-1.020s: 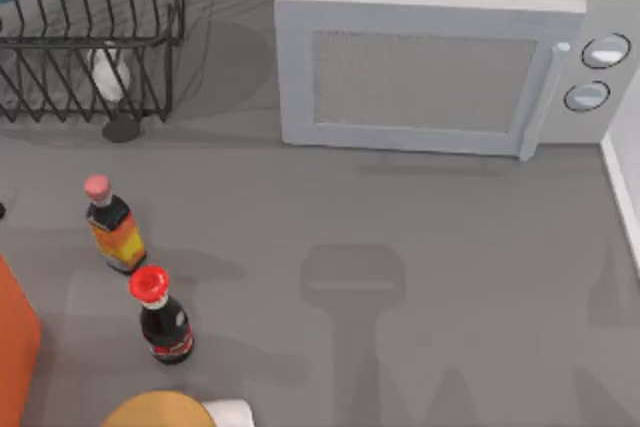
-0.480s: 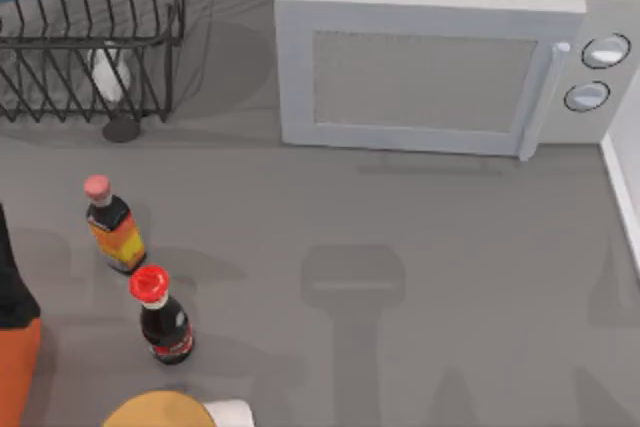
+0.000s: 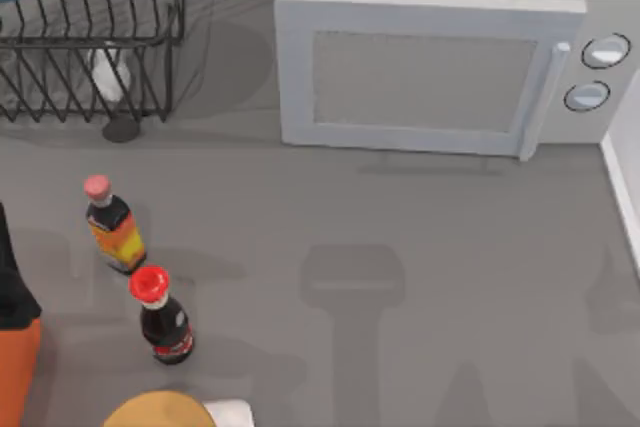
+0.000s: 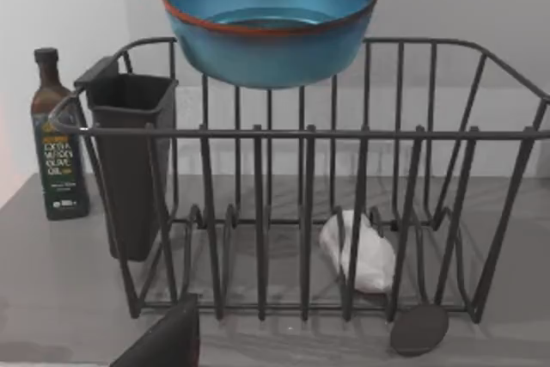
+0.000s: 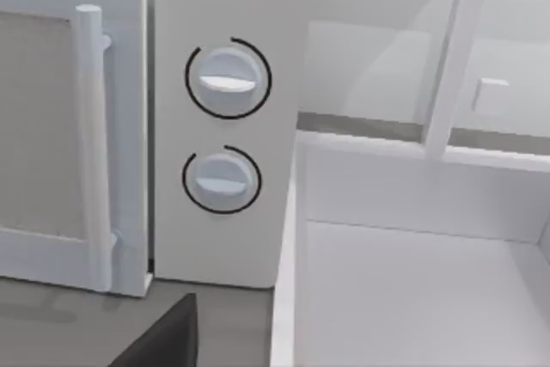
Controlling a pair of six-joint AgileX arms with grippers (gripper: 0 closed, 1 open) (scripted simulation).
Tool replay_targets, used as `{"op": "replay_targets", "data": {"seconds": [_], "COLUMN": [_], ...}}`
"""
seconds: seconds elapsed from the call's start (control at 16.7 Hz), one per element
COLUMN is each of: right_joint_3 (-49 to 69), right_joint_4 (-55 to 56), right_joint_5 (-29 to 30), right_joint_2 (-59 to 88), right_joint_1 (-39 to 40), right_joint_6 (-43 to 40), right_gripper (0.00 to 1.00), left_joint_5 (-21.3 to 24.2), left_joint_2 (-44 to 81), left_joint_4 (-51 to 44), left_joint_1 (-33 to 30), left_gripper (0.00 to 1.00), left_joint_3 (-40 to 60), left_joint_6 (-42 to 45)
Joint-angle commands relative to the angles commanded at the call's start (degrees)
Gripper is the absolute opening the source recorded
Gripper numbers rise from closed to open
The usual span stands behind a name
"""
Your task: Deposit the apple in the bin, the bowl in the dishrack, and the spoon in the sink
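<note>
My left arm (image 3: 12, 287) sits at the table's left edge, dark against an orange block (image 3: 15, 372); can't tell how its fingers stand. Right-arm fingers: can't tell either.

Left wrist view faces the dishrack (image 4: 301, 212). The bowl (image 4: 269, 19) is up at the rack's top wires, upright, teal w/ reddish edge. Black cup holder (image 4: 129, 161) on the rack's side, white crumpled thing (image 4: 357, 251) on the rack's bottom, olive oil bottle (image 4: 58, 148) beside it.

Table (image 3: 400, 247) mid is wide open. Two bottles (image 3: 112, 227) (image 3: 162, 317) near left. Microwave (image 3: 430, 72) at back; its dials (image 5: 225, 126) face my right wrist.
</note>
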Motion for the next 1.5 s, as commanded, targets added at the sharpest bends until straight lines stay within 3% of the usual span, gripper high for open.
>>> {"op": "replay_targets", "data": {"seconds": [0.18, 0.54, 1.02, 1.5], "right_joint_3": [4.67, 18.25, 37.63, 49.94], "right_joint_4": [-5.68, -20.99, -42.08, -54.67], "right_joint_5": [-1.65, -4.41, -4.49, -0.91], "right_joint_2": [9.83, 34.93, 64.87, 78.78], "right_joint_1": [0.63, -0.81, -10.12, -22.3], "right_joint_6": [-10.18, -38.3, -76.55, -99.48], "right_gripper": [1.0, 1.0, 1.0, 1.0], "left_joint_5": [0.0, 0.0, 0.0, 0.0], "left_joint_2": [0.0, 0.0, 0.0, 0.0], "left_joint_4": [0.0, 0.0, 0.0, 0.0], "left_joint_1": [0.0, 0.0, 0.0, 0.0], "left_gripper": [1.0, 1.0, 1.0, 1.0], "left_joint_3": [0.0, 0.0, 0.0, 0.0], "left_joint_6": [0.0, 0.0, 0.0, 0.0]}}
